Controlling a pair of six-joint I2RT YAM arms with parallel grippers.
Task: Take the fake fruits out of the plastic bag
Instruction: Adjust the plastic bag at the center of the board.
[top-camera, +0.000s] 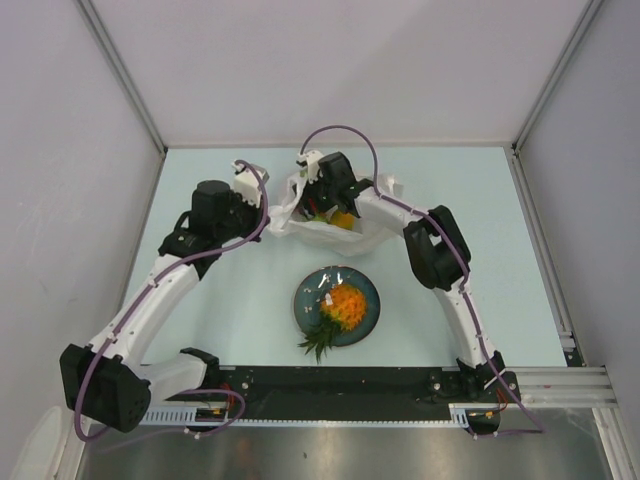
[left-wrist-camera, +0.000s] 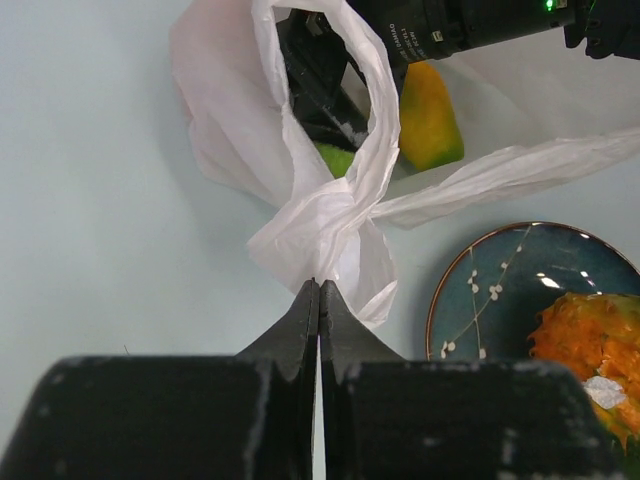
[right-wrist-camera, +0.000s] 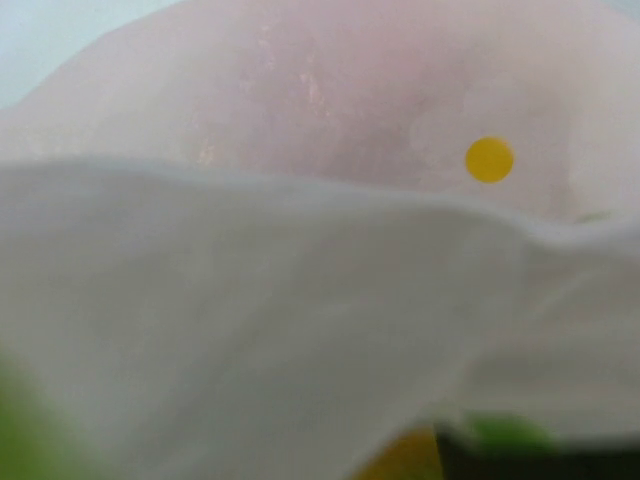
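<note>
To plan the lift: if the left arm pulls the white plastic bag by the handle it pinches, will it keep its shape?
Probably not: the plastic bag is thin and crinkled, already twisted to a strand at the left fingers. It looks light, so it may slide on the smooth table. The yellow fruit inside might shift or roll.

A: We see our left pincer (left-wrist-camera: 318, 285) at bottom centre, jaws pressed together on a twisted fold of the plastic bag (left-wrist-camera: 225, 110).
B: Yes, and in its mouth above we spot a yellow mango-like fruit (left-wrist-camera: 428, 115) and a green fruit (left-wrist-camera: 338, 158); lower right, pineapple (left-wrist-camera: 585, 335) on the plate (left-wrist-camera: 480, 290).
</note>
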